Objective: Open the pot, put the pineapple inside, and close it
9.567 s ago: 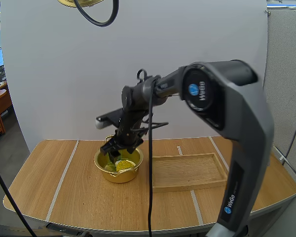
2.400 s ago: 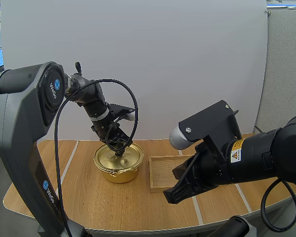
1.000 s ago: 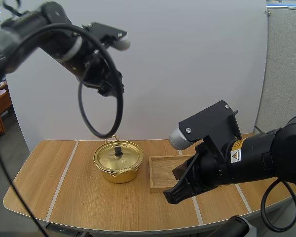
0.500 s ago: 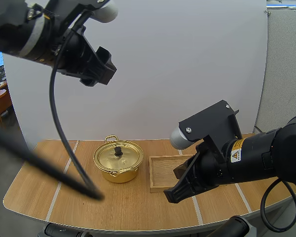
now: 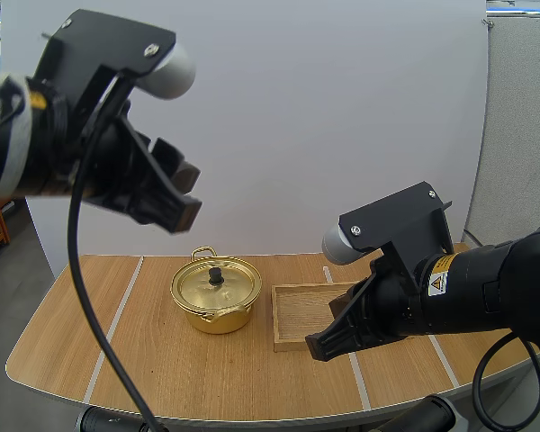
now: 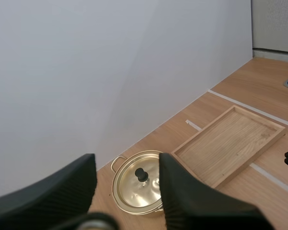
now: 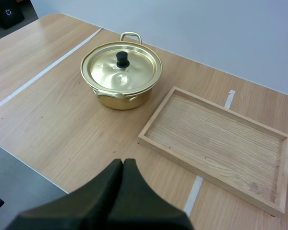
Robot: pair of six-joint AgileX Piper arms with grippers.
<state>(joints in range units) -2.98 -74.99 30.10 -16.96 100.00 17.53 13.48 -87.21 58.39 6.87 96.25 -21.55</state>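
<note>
While left pincer [image 6: 127, 163] gapes empty, right pincer [image 7: 123, 166] seems closed.

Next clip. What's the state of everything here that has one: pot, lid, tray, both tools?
pot: closed, upright on the table
lid: seated on the pot, knob up
tray: empty, flat on the table beside the pot
left tool: open, holding nothing, raised high above the table
right tool: shut, holding nothing
</note>
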